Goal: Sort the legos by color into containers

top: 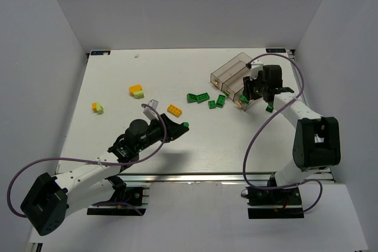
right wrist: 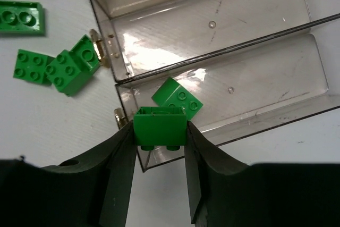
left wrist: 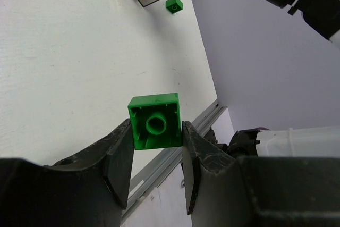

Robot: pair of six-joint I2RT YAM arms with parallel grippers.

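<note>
Your right gripper (right wrist: pixel 159 131) pinches a green brick (right wrist: pixel 159 125) over the end bin (right wrist: pixel 265 94) rim — a matching brick (right wrist: pixel 178 98) lies inside; your left gripper (left wrist: pixel 155 128) pinches another green brick (left wrist: pixel 154 119), lifted for transfer.

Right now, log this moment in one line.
left gripper: holds square green brick | right gripper: holds second green brick at outer bin | outer bin: one green lego inside

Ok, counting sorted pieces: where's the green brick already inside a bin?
Right wrist view: the green brick lies in the nearest bin, just beyond the held brick in the right gripper.
</note>
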